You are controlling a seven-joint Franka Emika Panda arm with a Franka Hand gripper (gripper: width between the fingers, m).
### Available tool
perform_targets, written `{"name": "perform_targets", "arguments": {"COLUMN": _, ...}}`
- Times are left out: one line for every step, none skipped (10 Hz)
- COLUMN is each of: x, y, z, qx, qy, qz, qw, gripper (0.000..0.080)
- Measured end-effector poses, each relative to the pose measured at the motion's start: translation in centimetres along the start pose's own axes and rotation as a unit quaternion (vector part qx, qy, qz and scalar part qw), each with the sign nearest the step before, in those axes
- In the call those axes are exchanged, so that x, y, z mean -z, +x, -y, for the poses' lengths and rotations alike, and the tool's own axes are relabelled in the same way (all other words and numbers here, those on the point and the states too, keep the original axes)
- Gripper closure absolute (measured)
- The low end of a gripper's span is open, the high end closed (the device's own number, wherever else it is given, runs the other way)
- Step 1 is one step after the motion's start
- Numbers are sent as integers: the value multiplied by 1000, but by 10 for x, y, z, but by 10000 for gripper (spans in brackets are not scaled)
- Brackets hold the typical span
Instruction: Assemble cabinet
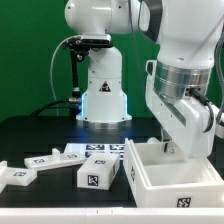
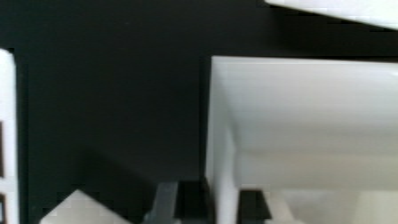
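Note:
The cabinet (image 1: pixel 185 178) is a large white box with thick walls and a tag on its front, standing on the black table at the exterior view's lower right. My gripper (image 1: pixel 163 147) reaches down onto the top edge of the cabinet's back wall. In the wrist view the cabinet's wall (image 2: pixel 222 130) runs between my two fingers, and my gripper (image 2: pixel 217 205) is closed on it, with dark fingertips (image 2: pixel 253 207) pressed against either side. The box's white inside (image 2: pixel 311 120) fills the right of that view.
Three small white tagged blocks (image 1: pixel 98 173), (image 1: pixel 55 158), (image 1: pixel 22 176) lie on the table at the exterior view's left. The marker board (image 1: pixel 103 150) lies flat behind them. The arm's white base (image 1: pixel 103 95) stands at the back. A white part's edge (image 2: pixel 6 120) shows in the wrist view.

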State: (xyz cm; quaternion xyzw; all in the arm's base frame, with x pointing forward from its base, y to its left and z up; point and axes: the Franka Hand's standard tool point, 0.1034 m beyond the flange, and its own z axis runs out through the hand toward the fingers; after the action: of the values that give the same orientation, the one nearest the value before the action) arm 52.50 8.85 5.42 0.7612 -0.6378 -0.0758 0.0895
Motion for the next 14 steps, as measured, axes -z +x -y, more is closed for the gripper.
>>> {"name": "perform_targets", "arguments": {"x": -5, "y": -2, "z": 6, "qx": -12, "qy": 5, "qz": -2, "qw": 1000, "gripper": 761}}
{"name": "perform_targets", "arguments": {"x": -8, "y": -5, "z": 9, "qx": -20, "qy": 4, "qz": -3, "qw": 1000, "gripper": 761}}
{"name": "perform_targets", "arguments": {"x": -8, "y": -8, "z": 11, "qx": -26, "qy": 4, "qz": 0, "qw": 1000, "gripper": 756}}
{"name": "perform_targets", "arguments": {"x": -6, "y": -13, "z": 15, "qx": -38, "qy": 1, "qz": 2, "qw": 999, "gripper": 756}}
{"name": "perform_targets", "arguments": {"x": -6, "y": -14, "z": 16, "qx": -49, "qy": -5, "qz": 1, "qw": 999, "gripper": 753}}
{"name": "perform_targets", "arguments": {"x": -7, "y": -14, "z": 16, "qx": -52, "qy": -9, "qz": 0, "qw": 999, "gripper": 751}}
{"name": "perform_targets", "arguments": {"x": -6, "y": -14, "z": 16, "qx": -54, "qy": -11, "qz": 1, "qw": 999, "gripper": 751}}
{"name": "perform_targets", "arguments": {"x": -6, "y": -13, "z": 16, "qx": -54, "qy": -11, "qz": 1, "qw": 998, "gripper": 751}}
{"name": "perform_targets", "arguments": {"x": -6, "y": -14, "z": 16, "qx": -56, "qy": -11, "qz": 5, "qw": 998, "gripper": 751}}
{"name": "perform_targets", "arguments": {"x": -7, "y": -15, "z": 16, "qx": -54, "qy": -11, "qz": 5, "qw": 998, "gripper": 642}}
{"name": "perform_targets", "arguments": {"x": -7, "y": -16, "z": 16, "qx": -52, "qy": -11, "qz": 5, "qw": 999, "gripper": 505}}
{"name": "perform_targets", "arguments": {"x": -7, "y": -16, "z": 15, "qx": -50, "qy": -12, "qz": 6, "qw": 999, "gripper": 369}}
{"name": "perform_targets", "arguments": {"x": -7, "y": -17, "z": 15, "qx": -47, "qy": -11, "qz": 6, "qw": 999, "gripper": 369}}
{"name": "perform_targets", "arguments": {"x": -4, "y": -16, "z": 16, "qx": -40, "qy": -10, "qz": 9, "qw": 999, "gripper": 186}}
